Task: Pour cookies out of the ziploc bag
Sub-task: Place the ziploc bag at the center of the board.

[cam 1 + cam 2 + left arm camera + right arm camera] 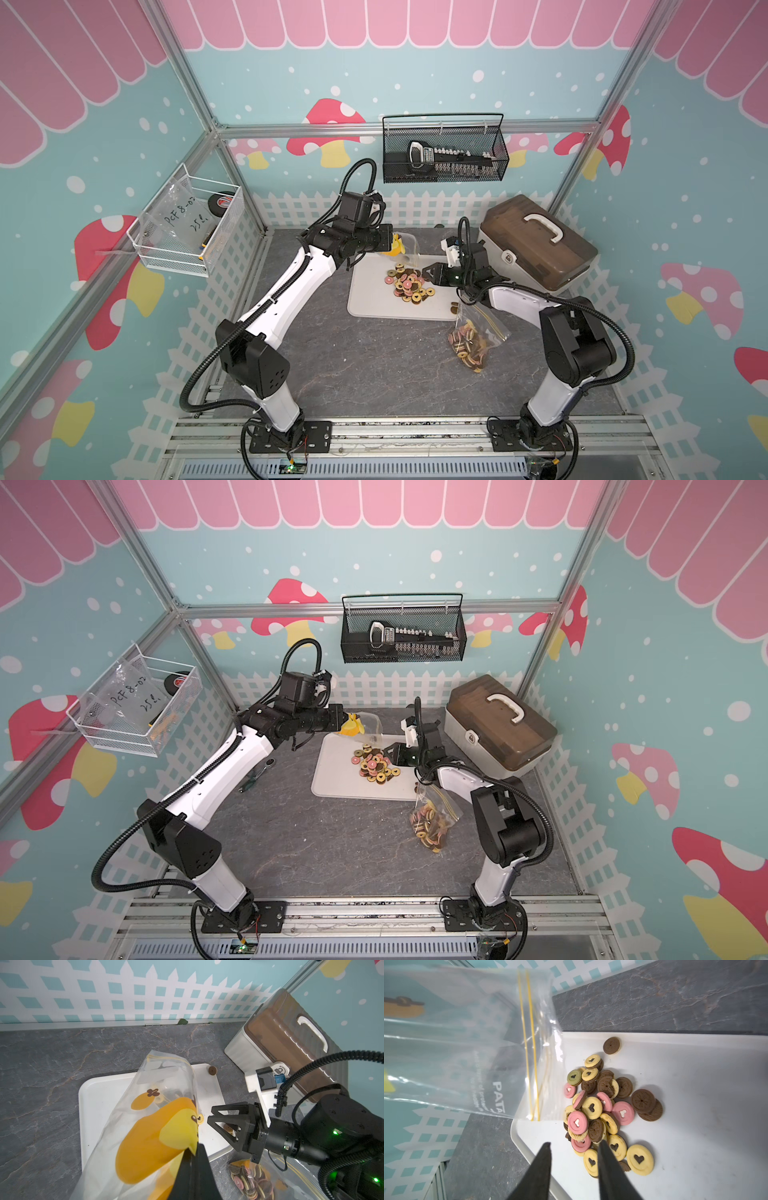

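The left pincer [192, 1150] is clamped tight on the printed bottom end of the ziploc bag [467, 1043], holding it slanted with its open mouth low over the white tray [695, 1105]. The right pincer [574, 1145] hangs beside that mouth, jaws partly apart and gripping nothing. The cookies [600, 1109] lie heaped on the tray; the bag looks emptied, so this pour seems about done. A second bag [473, 340], full of cookies, lies on the desk [374, 374] by the bent right arm.
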Controlling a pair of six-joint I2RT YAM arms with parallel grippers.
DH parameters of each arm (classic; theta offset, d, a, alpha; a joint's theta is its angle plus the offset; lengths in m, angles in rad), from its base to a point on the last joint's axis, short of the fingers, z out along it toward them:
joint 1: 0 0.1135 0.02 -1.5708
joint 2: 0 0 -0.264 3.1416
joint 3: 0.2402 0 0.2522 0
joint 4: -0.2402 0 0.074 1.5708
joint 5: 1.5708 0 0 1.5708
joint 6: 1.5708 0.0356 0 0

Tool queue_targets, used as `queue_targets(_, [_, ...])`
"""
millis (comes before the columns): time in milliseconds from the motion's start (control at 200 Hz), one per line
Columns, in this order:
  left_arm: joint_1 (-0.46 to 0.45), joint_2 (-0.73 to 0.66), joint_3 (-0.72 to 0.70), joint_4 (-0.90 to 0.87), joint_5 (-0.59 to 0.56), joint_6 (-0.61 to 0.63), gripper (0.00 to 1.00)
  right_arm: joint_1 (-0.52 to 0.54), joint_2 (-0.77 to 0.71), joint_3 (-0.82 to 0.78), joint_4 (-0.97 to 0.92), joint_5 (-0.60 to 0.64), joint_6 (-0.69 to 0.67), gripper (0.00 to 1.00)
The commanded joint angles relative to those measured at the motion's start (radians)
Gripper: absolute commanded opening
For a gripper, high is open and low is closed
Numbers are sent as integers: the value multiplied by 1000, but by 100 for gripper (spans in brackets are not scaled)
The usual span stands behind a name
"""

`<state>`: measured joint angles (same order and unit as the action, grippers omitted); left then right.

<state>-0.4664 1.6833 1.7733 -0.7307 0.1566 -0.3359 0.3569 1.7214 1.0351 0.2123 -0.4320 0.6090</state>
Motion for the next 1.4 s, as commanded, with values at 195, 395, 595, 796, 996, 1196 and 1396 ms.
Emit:
queue_targets(195, [0, -165, -176, 87, -55, -14, 0, -3, -165, -110, 129, 67, -40, 64])
queue_targets(395, [0, -277, -295, 121, -103, -36, 0, -4, -219, -151, 149, 119, -53, 66])
queue_targets(595, [88, -468, -568, 267, -182, -93, 0, -4, -295, -209, 172, 195, -68, 68])
queue_targets(796, [291, -655, -875, 411, -210, -190, 0, -4, -382, -277, 193, 299, -82, 69])
queue_targets(996, [419, -748, -1071, 534, -222, -239, 0, -7, -404, -293, 193, 328, -84, 70])
queue_targets(1196, [465, -739, -1177, 583, -183, -265, 0, -9, -408, -297, 193, 334, -84, 70])
queue_targets(1396, [467, -684, -1235, 612, -80, -287, 0, -10, -416, -300, 193, 342, -84, 70])
